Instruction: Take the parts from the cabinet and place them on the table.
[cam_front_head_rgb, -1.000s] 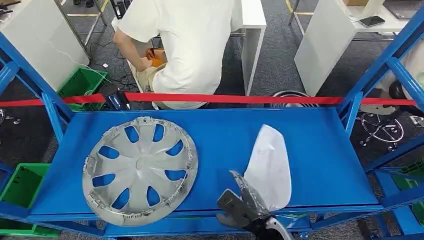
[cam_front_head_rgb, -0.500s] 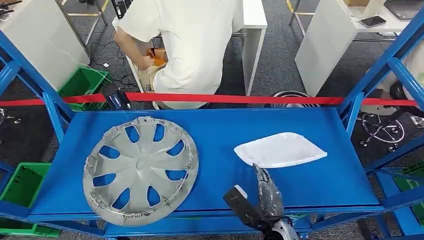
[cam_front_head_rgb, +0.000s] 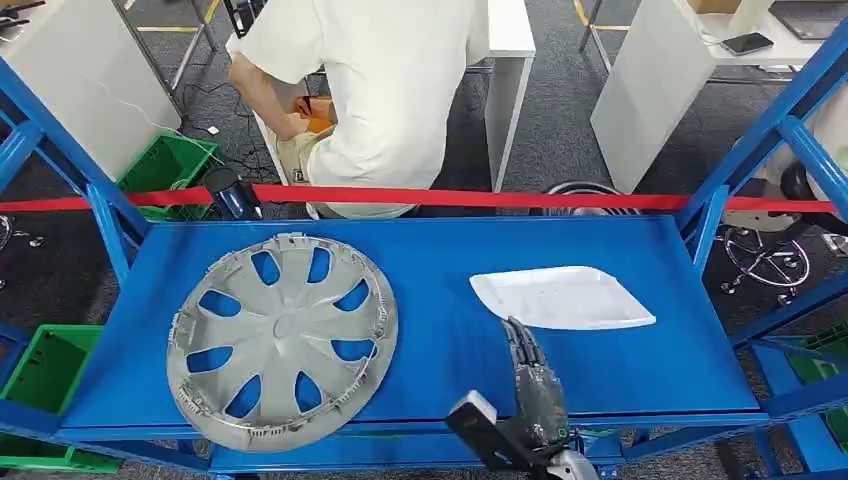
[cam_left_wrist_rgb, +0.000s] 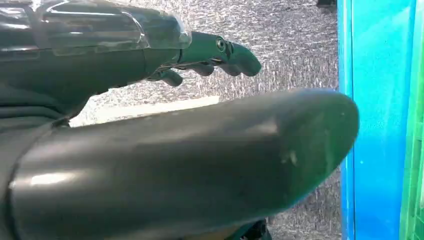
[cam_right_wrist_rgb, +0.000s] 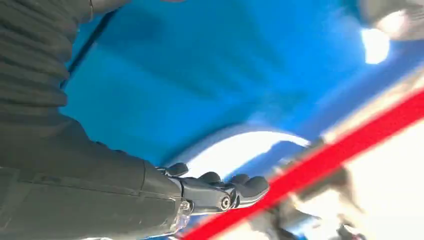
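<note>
- White plastic part: we log it flat on the blue counter, long axis left-right, tapered end pointing right.
- Right robot hand: fingers extended, empty, just short of the part.
- Left robot hand: empty, fingers loosely apart.
- Hubcap: left side.

The flat white plastic panel, earlier upright in the robot's right hand, now lies released on the blue metal shelf.

Head camera looking steeply down over the blue counter, right wrist camera skimming close above the same counter, left wrist camera facing grey carpet.
</note>
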